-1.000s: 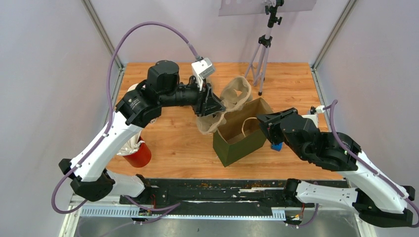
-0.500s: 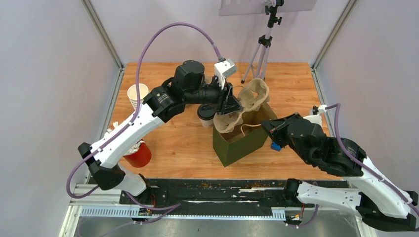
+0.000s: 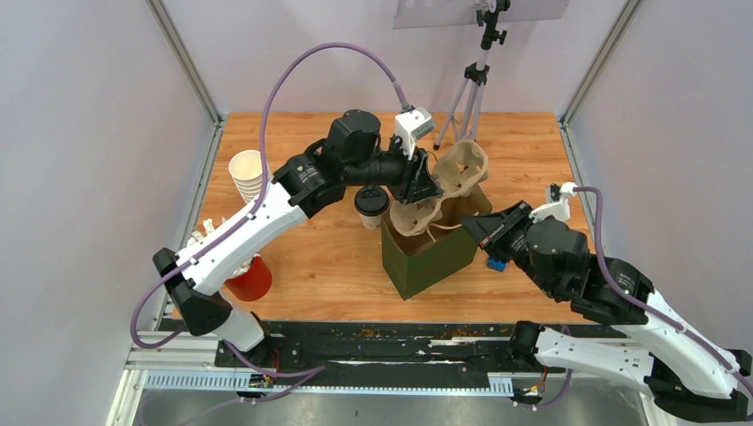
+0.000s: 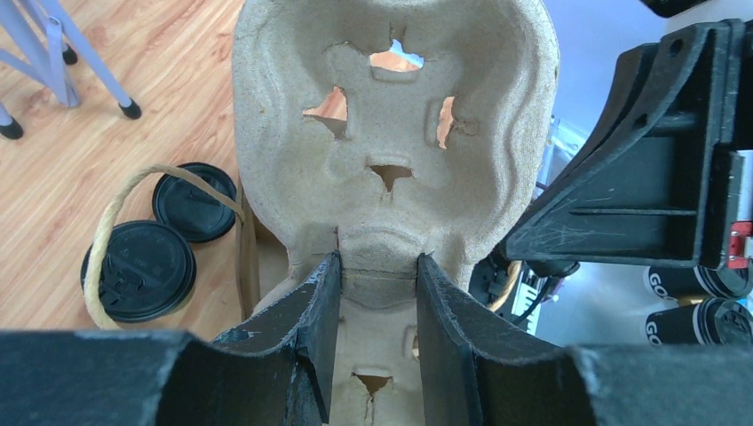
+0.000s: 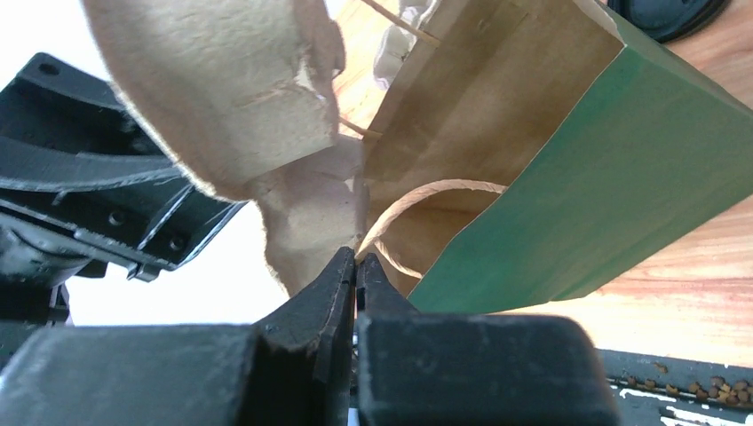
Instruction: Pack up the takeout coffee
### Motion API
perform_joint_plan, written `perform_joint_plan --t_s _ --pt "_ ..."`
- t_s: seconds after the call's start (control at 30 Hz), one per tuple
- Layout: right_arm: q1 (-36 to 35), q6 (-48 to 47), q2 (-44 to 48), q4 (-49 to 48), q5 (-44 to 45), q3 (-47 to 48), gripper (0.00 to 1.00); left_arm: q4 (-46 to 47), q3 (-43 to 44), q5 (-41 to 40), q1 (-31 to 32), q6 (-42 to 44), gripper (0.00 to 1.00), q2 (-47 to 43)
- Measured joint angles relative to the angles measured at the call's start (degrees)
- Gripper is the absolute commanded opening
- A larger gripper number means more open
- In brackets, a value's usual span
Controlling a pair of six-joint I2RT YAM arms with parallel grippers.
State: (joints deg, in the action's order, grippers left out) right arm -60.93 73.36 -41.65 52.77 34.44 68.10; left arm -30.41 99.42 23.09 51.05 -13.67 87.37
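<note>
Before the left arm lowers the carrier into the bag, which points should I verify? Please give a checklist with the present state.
1. Left gripper shut on carrier: ok.
2. Right gripper pinching bag rim: ok.
3. Bag mouth open: ok.
4. Carrier level: not ok, tilted steeply.
5. Lidded cups out of the drop path: ok, beside the bag.
6. Rope handle free of carrier: cannot tell.

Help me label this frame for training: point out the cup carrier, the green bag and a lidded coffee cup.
cup carrier (image 4: 391, 115): left wrist view, moulded wall between the cutouts.
green bag (image 3: 426, 262): top external view, green front wall.
coffee cup (image 3: 371, 202): top external view, its black lid.
</note>
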Motion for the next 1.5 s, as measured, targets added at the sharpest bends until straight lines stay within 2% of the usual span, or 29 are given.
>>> perform_joint_plan --t_s 0.23,0.4,0.87,1.5 --pt "0.0 -10.7 4.9 -8.2 -3.5 -5.4 0.0 -0.2 -0.9 -1.6 0.2 0.8 0.31 0.7" --pt "0.0 -15.0 8.0 -9.9 -4.1 -7.4 0.0 -0.3 -1.4 -1.8 0.2 1.0 0.31 1.8" --pt "0.0 -17.4 10.6 -13.4 -4.5 -11.2 0.0 -0.4 -6.4 -2.8 2.9 3.8 0.31 1.9" --pt "0.1 -21.6 17.9 -18.2 -7.6 -17.7 0.0 0.1 -6.4 -8.5 5.0 7.9 0.28 4.4"
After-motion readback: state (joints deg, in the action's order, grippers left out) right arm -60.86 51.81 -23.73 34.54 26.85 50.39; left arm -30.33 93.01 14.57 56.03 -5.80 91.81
